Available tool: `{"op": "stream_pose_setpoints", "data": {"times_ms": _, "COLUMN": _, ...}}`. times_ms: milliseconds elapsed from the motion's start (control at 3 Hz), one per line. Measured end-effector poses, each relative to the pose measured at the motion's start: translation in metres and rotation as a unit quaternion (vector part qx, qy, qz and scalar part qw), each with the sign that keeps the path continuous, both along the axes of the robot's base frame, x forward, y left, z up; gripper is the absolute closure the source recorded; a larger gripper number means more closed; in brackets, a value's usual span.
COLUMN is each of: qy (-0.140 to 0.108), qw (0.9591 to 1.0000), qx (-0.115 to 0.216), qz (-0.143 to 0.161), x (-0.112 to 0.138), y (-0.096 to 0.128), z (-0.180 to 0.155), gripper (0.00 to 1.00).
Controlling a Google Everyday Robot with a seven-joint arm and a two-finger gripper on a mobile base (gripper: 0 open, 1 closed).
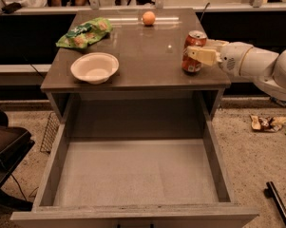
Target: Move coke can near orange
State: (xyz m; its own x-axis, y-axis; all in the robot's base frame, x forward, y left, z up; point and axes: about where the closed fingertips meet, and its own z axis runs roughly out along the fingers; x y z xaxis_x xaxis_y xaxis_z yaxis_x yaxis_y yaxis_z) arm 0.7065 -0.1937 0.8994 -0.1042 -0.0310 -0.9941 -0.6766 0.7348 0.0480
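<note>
1. At the back left corner of the tabletop (147,56) you have a green snack bag (84,32) lying flat.
2. Just in front of the bag, along the left edge, a white bowl (95,66) sits upright.
3. The orange (148,18) rests at the middle of the back edge, well apart from the can.
4. The coke can (191,64) is upright by the right edge, nearer the front right corner than the back one.
5. Your claw (198,47) reaches in over the right edge and is clamped on the can. One pale finger (202,55) lies across the can's near side and the other sits behind it, parted only by the can's width.
6. The white arm (256,63) stretches out past the right edge.
</note>
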Motion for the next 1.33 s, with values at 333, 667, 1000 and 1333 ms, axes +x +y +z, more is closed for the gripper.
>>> {"op": "stream_pose_setpoints", "data": {"times_ms": 333, "qy": 0.0, "qw": 1.0, "qx": 0.0, "qz": 0.0, "x": 0.0, "y": 0.0, "z": 0.0, "gripper": 1.0}}
{"op": "stream_pose_setpoints", "data": {"times_ms": 667, "qy": -0.015, "qw": 0.9999, "qx": -0.001, "qz": 0.008, "x": 0.019, "y": 0.007, "z": 0.016, "gripper": 1.0}}
{"op": "stream_pose_setpoints", "data": {"times_ms": 1000, "qy": -0.018, "qw": 0.9996, "qx": 0.003, "qz": 0.021, "x": 0.059, "y": 0.019, "z": 0.025, "gripper": 1.0}}
{"op": "stream_pose_setpoints", "data": {"times_ms": 1333, "qy": -0.043, "qw": 0.999, "qx": 0.011, "qz": 0.002, "x": 0.133, "y": 0.037, "z": 0.051, "gripper": 1.0}}
